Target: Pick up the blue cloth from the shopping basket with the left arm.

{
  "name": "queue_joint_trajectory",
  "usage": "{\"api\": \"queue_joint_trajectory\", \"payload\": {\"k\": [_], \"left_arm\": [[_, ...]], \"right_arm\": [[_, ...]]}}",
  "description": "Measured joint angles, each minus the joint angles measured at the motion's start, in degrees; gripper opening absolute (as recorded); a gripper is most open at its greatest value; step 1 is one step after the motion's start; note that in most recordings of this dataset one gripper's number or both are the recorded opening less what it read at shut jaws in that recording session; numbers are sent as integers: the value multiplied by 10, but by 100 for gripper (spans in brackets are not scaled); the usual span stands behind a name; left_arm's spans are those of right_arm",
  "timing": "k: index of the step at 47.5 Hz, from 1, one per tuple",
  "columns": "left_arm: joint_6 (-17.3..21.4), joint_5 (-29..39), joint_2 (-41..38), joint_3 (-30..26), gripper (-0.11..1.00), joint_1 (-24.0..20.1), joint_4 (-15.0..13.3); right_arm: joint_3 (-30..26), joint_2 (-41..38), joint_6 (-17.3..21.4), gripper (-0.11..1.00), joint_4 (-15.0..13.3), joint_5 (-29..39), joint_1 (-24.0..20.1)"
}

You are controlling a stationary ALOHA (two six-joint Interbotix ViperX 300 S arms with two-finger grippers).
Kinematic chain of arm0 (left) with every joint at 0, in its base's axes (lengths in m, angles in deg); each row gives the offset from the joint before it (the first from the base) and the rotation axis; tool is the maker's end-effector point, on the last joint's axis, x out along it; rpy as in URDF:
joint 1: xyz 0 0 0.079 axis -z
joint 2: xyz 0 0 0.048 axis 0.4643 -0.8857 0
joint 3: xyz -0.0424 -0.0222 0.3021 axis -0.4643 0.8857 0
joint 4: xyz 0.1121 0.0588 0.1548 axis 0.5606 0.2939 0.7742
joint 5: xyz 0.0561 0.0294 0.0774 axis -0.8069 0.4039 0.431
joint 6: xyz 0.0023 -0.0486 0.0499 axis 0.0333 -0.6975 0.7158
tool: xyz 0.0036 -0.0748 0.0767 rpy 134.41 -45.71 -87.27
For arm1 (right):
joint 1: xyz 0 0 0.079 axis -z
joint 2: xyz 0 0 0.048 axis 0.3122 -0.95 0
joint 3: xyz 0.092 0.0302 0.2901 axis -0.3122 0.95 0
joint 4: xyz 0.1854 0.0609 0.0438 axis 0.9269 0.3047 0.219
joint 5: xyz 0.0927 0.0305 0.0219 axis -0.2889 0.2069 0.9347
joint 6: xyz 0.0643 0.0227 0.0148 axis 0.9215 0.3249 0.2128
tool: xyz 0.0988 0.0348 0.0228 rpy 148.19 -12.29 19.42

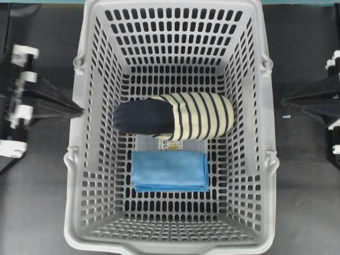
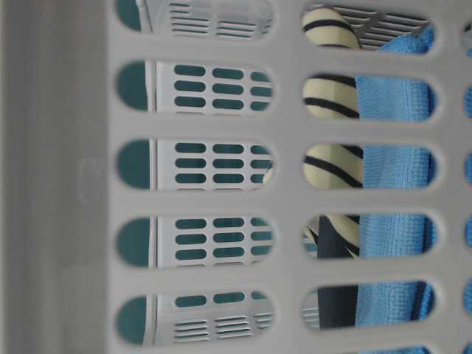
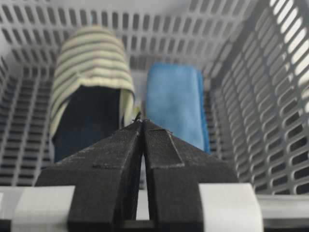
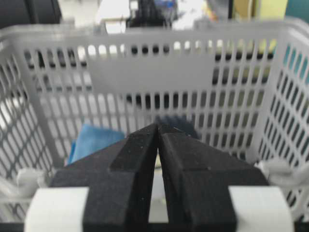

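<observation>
Pressed-together black left hand (image 3: 142, 123) is holding nothing, so it needs opening before descending on the folded sky-blue microfibre cloth (image 3: 175, 104) at one o'clock, probably lying flat.

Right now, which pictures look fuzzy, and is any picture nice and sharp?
Overhead view: sharp, evenly lit, the blue cloth and striped roll crisp. Table-level view: the shopping basket wall sits right against the lens, blurred and filling the frame. Left wrist view: the left gripper is sharp, the far basket wall soft. Right wrist view: hazy, with bright washed-out background above the rim.
</observation>
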Motion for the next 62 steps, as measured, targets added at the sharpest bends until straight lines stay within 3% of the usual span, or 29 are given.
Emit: {"api": "queue_joint_trajectory", "payload": {"k": [4,11,15,27,31,49,62], "left_arm": [[2,42,-47,-43,0,4,0],[7,91,-119,-95,1,4,0],[8,114,-163,-127,8,5,0],[7,164,-279,-201,76,25,1],[8,176,-316,-226,89,37,1],[-3,210,-458,-315,89,56,1],[-3,212,-530,-335,89,74,1]], "right_arm": [[-6,1,0,25,1,19,0],[-11,5,1,69,1,33,0],[-12,8,1,82,0,40,0],[-12,27,0,75,1,49,2],[-12,35,2,75,1,48,2],[-8,52,14,75,1,49,2],[-4,52,14,75,1,49,3]]}}
